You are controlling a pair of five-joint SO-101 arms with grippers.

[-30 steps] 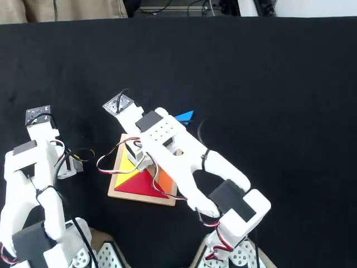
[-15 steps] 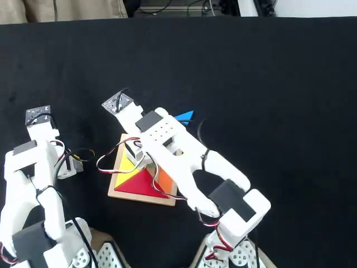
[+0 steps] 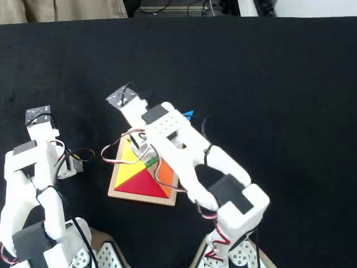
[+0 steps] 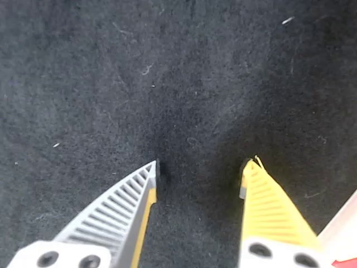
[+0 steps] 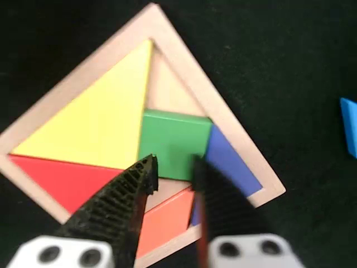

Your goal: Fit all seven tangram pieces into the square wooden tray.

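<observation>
Right wrist view puts the right gripper (image 5: pixel 174 164) — fingers slightly apart, empty — over the green square (image 5: pixel 173 139) in the tray (image 5: pixel 212 106), with the loose blue piece (image 5: pixel 350 125) lying beyond the tray's far side, nearer this arm than the left.

A black cloth table (image 3: pixel 279 84) runs back to beige fabric (image 3: pixel 67 8) and dark cables (image 3: pixel 184 6)

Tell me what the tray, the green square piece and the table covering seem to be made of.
The tray looks like pale bare wood, with a matt tan rim and floor. The green square piece is probably painted wood, though its flat even colour could be plastic. The table covering looks like black felt-like cloth, fuzzy and flecked with lint.
</observation>
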